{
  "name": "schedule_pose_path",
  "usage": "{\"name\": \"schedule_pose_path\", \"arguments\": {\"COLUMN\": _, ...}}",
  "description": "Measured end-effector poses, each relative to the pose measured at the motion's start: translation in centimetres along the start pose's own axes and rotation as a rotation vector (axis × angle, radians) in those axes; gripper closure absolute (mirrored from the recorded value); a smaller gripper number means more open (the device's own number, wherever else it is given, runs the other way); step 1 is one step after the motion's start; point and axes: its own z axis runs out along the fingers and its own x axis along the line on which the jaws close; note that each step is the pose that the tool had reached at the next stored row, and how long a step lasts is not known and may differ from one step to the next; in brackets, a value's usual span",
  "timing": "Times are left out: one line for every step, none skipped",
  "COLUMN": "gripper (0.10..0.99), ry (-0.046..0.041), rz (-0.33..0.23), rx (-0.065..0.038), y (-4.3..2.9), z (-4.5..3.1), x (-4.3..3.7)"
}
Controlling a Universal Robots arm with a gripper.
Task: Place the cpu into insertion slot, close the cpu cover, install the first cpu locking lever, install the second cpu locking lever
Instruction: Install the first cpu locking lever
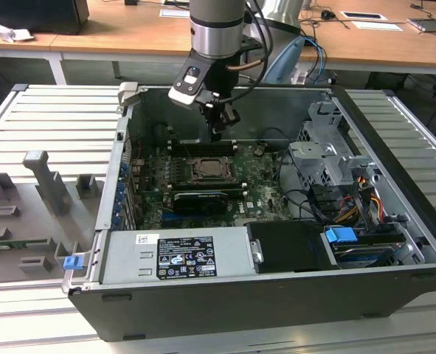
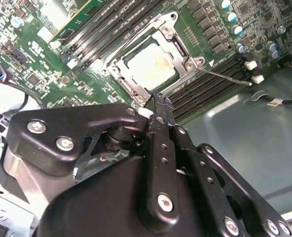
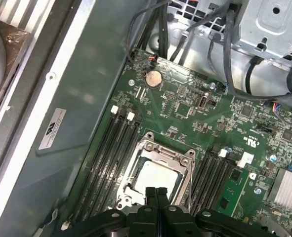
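Lab room, wooden desks (image 1: 129, 33) at the back, ribbed grey metal work surface (image 1: 48, 118) under everything. Open computer case (image 1: 277, 295) lies on its side on it, and the robot arm (image 1: 216, 26) reaches down into it. Boxy silver power supply (image 1: 177, 254) sits at the case edge, well away from the gripper (image 1: 216, 133). The green motherboard (image 1: 258, 188) covers the case floor beneath the gripper.

Gripper fingers (image 3: 149, 195) are pressed together, pinching nothing, with the tips hovering just above the insertion slot (image 1: 215, 171). It's unclear whether they touch.

Long black memory slots (image 3: 108, 153) run along both sides of the slot, near the fingertips. The cpu cover (image 3: 185, 160), a silver frame, lies closed flat over the slot directly below the tips. The cpu (image 3: 153, 175) is seated inside, its pale metal top showing through the cover window, just past the fingertips in both wrist views. In the second wrist view a thin wire locking lever (image 2: 225, 76) sticks out from a cover corner across the memory slots, off to one side of the tips. A round coin battery (image 3: 153, 77) lies farther out on the board.
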Motion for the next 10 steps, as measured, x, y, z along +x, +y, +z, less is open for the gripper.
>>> {"name": "schedule_pose_path", "arguments": {"gripper": 0.98, "ry": 0.0007, "rz": -0.011, "rx": 0.0, "y": 0.0, "z": 0.0, "x": 0.0}}
{"name": "schedule_pose_path", "arguments": {"gripper": 0.98, "ry": 0.0013, "rz": -0.022, "rx": 0.0, "y": 0.0, "z": 0.0, "x": 0.0}}
{"name": "schedule_pose_path", "arguments": {"gripper": 0.98, "ry": 0.0017, "rz": -0.028, "rx": 0.0, "y": 0.0, "z": 0.0, "x": 0.0}}
{"name": "schedule_pose_path", "arguments": {"gripper": 0.98, "ry": 0.0022, "rz": -0.035, "rx": 0.0, "y": 0.0, "z": 0.0, "x": 0.0}}
{"name": "schedule_pose_path", "arguments": {"gripper": 0.98, "ry": 0.0025, "rz": -0.042, "rx": 0.0, "y": 0.0, "z": 0.0, "x": 0.0}}
{"name": "schedule_pose_path", "arguments": {"gripper": 0.98, "ry": 0.0029, "rz": -0.048, "rx": 0.0, "y": 0.0, "z": 0.0, "x": 0.0}}
{"name": "schedule_pose_path", "arguments": {"gripper": 0.98, "ry": 0.0035, "rz": -0.057, "rx": 0.0, "y": 0.0, "z": 0.0, "x": 0.0}}
{"name": "schedule_pose_path", "arguments": {"gripper": 0.98, "ry": 0.0039, "rz": -0.064, "rx": 0.001, "y": 0.0, "z": 0.0, "x": 0.0}}
{"name": "schedule_pose_path", "arguments": {"gripper": 0.98, "ry": 0.0045, "rz": -0.075, "rx": 0.001, "y": 0.0, "z": 0.0, "x": 0.0}}
{"name": "schedule_pose_path", "arguments": {"gripper": 0.98, "ry": 0.005, "rz": -0.083, "rx": 0.001, "y": 0.0, "z": 0.0, "x": 0.0}}
